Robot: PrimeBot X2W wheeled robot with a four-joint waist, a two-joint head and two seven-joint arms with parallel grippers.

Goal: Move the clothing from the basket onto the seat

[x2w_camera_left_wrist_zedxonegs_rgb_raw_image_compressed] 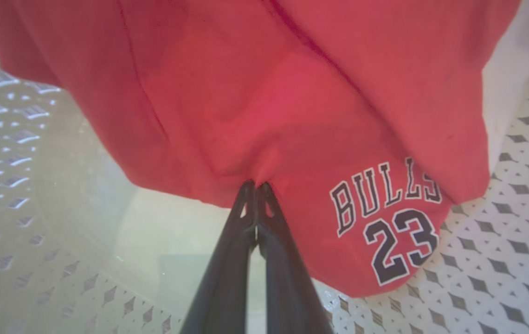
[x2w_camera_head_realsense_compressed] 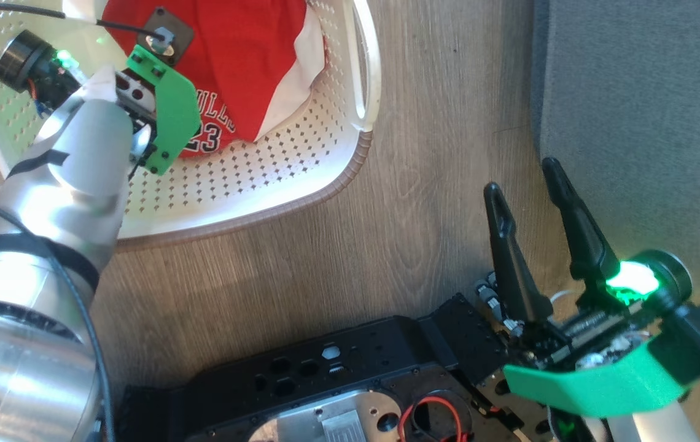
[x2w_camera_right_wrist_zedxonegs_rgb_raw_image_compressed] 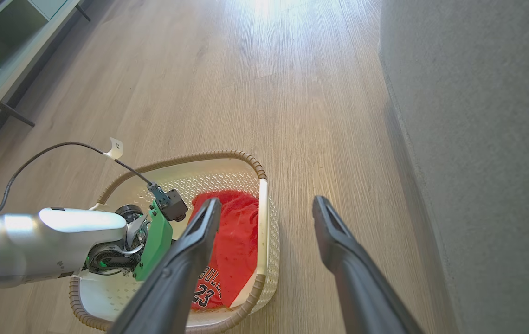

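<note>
While the left gripper (x2w_camera_left_wrist_zedxonegs_rgb_raw_image_compressed: 256,185) pinches the red clothing (x2w_camera_left_wrist_zedxonegs_rgb_raw_image_compressed: 292,106) inside the basket (x2w_camera_head_realsense_compressed: 276,178), the right gripper (x2w_camera_head_realsense_compressed: 521,175) hangs open beside the seat (x2w_camera_head_realsense_compressed: 645,110).

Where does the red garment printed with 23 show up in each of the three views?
Head view: the red garment is at top centre, inside the basket.
Left wrist view: it covers the upper part of the picture, pinched by the shut left gripper.
Right wrist view: it is at lower centre, inside the basket.
Shared landmark: the basket's perforated cream wall beside the 23 print.
</note>
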